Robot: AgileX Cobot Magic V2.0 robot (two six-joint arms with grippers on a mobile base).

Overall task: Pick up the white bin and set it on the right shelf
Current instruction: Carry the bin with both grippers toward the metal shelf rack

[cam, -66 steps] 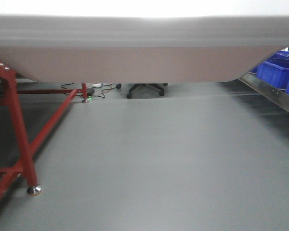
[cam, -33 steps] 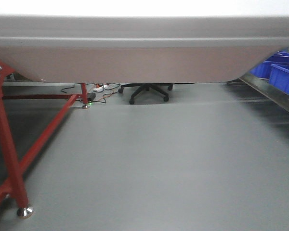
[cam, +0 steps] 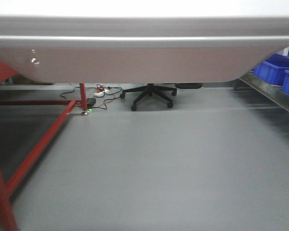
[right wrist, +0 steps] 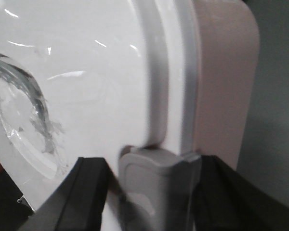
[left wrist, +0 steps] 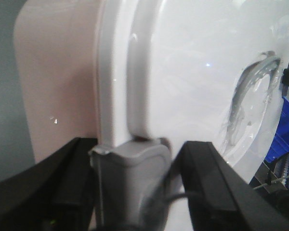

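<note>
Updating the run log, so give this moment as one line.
white bin: held above floor | left fingers: gripping bin | right fingers: gripping bin | right shelf: ahead-right, unreached

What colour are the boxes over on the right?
The boxes are bright blue; the front-facing view shows them best.

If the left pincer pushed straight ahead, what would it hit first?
The grey clasp on the white bin rim. It sits right between the fingers of the left pincer, seemingly touching them, so there is no free way ahead.
</note>
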